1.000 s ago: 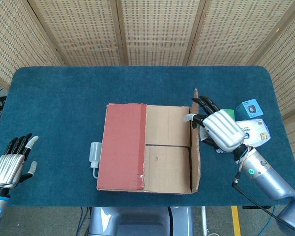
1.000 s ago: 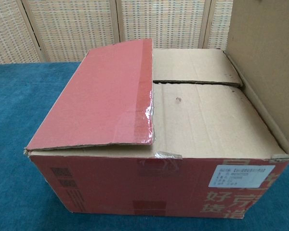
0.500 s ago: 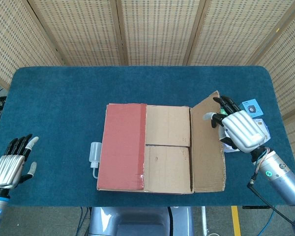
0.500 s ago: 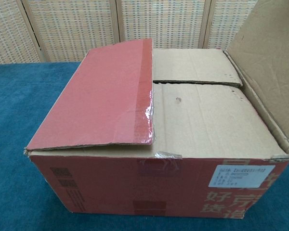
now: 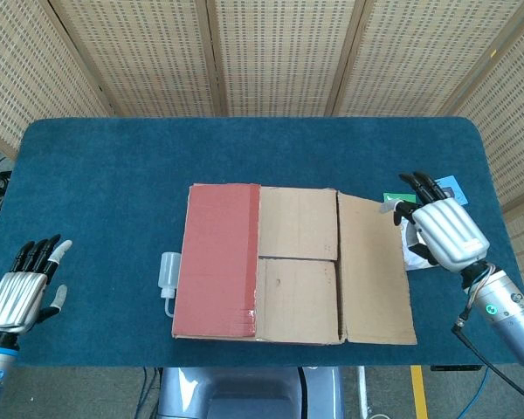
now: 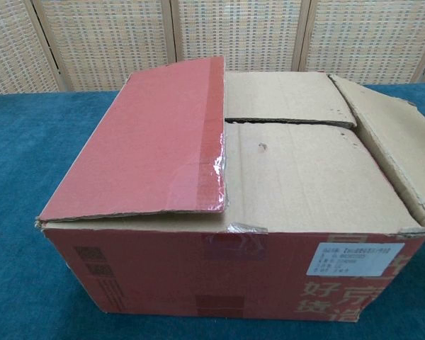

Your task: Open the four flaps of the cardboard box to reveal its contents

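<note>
A cardboard box [image 5: 279,262] sits mid-table on blue cloth. Its right flap [image 5: 375,271] is folded fully outward, where a second ago it stood upright. The red left flap [image 5: 218,260] and both inner flaps [image 5: 297,262] remain closed, so three are left. The right hand [image 5: 437,231], fingers spread and empty, has drawn back rightward. The left hand [image 5: 22,288] rests open at the table's near left.

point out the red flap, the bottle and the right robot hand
red flap [image 5: 217,260]: head view, middle of its red top face
bottle [image 5: 168,273]: head view, its pale body left of the box
right robot hand [image 5: 443,229]: head view, silver back of the hand
</note>
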Available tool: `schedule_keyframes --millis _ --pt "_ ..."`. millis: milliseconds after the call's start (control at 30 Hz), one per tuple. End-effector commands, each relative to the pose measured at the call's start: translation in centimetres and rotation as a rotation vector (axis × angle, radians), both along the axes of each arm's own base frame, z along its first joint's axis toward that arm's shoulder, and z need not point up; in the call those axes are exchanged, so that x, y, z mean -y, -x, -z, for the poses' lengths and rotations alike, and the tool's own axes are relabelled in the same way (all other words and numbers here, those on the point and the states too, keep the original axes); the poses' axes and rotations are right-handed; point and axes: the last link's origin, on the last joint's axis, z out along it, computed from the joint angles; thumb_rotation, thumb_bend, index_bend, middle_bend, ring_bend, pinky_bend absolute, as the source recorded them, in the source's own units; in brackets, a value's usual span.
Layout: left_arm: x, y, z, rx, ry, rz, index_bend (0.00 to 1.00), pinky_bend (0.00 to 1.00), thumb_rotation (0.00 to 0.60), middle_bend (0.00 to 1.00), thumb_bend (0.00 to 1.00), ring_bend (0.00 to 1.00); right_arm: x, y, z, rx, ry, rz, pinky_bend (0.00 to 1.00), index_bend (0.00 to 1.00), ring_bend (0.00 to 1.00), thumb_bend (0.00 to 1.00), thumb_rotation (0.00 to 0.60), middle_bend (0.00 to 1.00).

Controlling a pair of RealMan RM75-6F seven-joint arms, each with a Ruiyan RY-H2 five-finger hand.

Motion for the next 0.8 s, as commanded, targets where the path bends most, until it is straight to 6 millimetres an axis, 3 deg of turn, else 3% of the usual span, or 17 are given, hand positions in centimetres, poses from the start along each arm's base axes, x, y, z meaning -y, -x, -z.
schedule_keyframes --millis 33,200,467,633,800 --pt "-0.3 -0.4 -0.3 -0.012 0.005 0.03 0.0 0.0 0.6 0.0 0.52 0.0 -0.1 0.4 -0.1 0.016 0.01 0.005 0.0 0.32 0.05 1.0 0.6 0.42" --pt "-1.3 -1.4 -1.2 -0.051 0.018 0.117 0.0 0.0 0.6 0.0 0.52 0.0 -0.5 1.6 0.3 0.034 0.029 0.034 0.0 0.27 0.0 1.0 0.6 0.26" --pt "-4.0 -5.0 -2.8 -0.15 0.026 0.318 0.0 0.0 0.6 0.0 0.52 0.0 -1.5 4.3 1.7 0.049 0.101 0.103 0.0 0.08 0.0 1.0 0.6 0.03" --pt "-5.5 -7.7 -3.2 -0.186 0.082 0.428 0.0 0.0 0.6 0.0 0.53 0.0 -2.3 5.4 2.2 0.04 0.159 0.123 0.0 0.0 0.0 1.0 0.6 0.0" --pt "-6.9 -11.1 -3.2 -0.22 0.166 0.546 0.0 0.0 0.6 0.0 0.54 0.0 -3.6 6.5 2.8 0.016 0.212 0.157 0.0 0.0 0.0 1.0 0.6 0.0"
